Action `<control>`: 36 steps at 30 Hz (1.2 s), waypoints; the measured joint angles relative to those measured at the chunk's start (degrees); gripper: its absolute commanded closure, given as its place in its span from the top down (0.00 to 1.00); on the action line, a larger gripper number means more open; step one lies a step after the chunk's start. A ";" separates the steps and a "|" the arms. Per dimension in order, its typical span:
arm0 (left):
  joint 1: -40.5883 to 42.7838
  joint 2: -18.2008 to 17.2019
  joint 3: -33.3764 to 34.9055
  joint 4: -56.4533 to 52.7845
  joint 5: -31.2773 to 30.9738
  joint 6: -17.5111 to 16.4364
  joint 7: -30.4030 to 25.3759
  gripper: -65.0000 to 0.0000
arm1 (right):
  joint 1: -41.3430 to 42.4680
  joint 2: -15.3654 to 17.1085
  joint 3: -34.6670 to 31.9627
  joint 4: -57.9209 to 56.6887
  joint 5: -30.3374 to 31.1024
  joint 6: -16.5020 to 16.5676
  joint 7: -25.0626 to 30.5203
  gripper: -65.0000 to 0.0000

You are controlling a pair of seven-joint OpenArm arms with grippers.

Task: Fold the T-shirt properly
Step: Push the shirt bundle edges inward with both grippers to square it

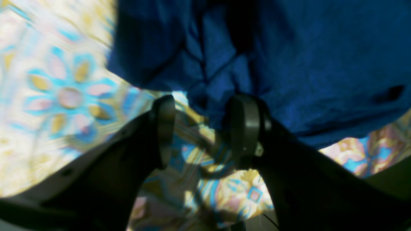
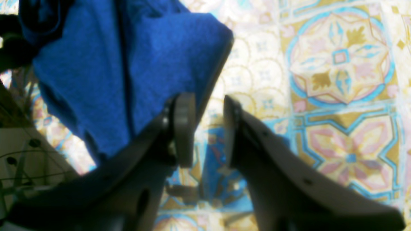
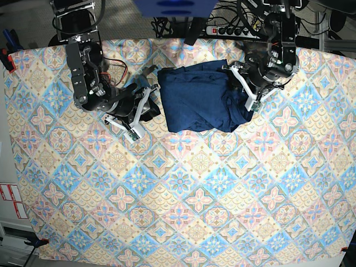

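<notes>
The T-shirt (image 3: 194,97) is dark navy-blue and lies in a rumpled, partly folded heap on the tablecloth at the back centre. My left gripper (image 3: 241,89) sits at the T-shirt's right edge. In the left wrist view, the left gripper (image 1: 205,128) stands open, with patterned cloth showing in the gap and the T-shirt (image 1: 289,64) just beyond its fingertips. My right gripper (image 3: 143,111) is at the T-shirt's left edge. From the right wrist camera, the right gripper (image 2: 207,128) is open and holds nothing, and the T-shirt (image 2: 122,70) lies past its left finger.
A pastel tile-patterned tablecloth (image 3: 183,200) covers the whole table. Cables and a power strip (image 3: 233,29) run along the back edge. Red wires (image 3: 114,65) lie near the right arm's base. The table's front half holds only the tablecloth.
</notes>
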 measured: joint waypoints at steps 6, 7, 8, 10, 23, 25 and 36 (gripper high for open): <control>0.02 -0.20 6.60 0.04 -0.70 -0.33 -0.20 0.00 | 0.09 0.00 0.02 0.00 -0.04 0.00 0.00 0.23; 0.94 -0.24 7.41 0.90 -0.63 -0.31 -0.07 0.00 | 0.00 0.02 0.02 0.00 -0.11 -0.02 -0.15 0.23; 1.95 -0.35 7.93 2.47 -0.79 -0.28 0.11 0.00 | 0.02 0.02 0.07 0.00 -0.09 0.00 -0.15 0.23; 3.89 -1.07 9.03 6.43 -1.11 -0.63 -0.09 0.00 | 0.11 -0.02 0.07 0.00 -0.17 0.00 -0.07 0.23; 8.04 -3.82 10.03 6.97 -0.07 -0.72 0.09 0.00 | 1.16 -0.02 -0.28 -0.07 -0.04 0.00 -1.14 0.23; 8.31 -4.42 10.05 6.99 -1.20 -0.74 1.01 0.00 | 2.16 -0.02 -0.33 -0.07 0.11 0.02 -2.71 0.23; 8.48 -9.73 9.86 13.77 -14.10 -0.72 11.54 0.24 | 4.55 -0.63 -0.28 -0.44 -0.07 0.00 -3.52 0.23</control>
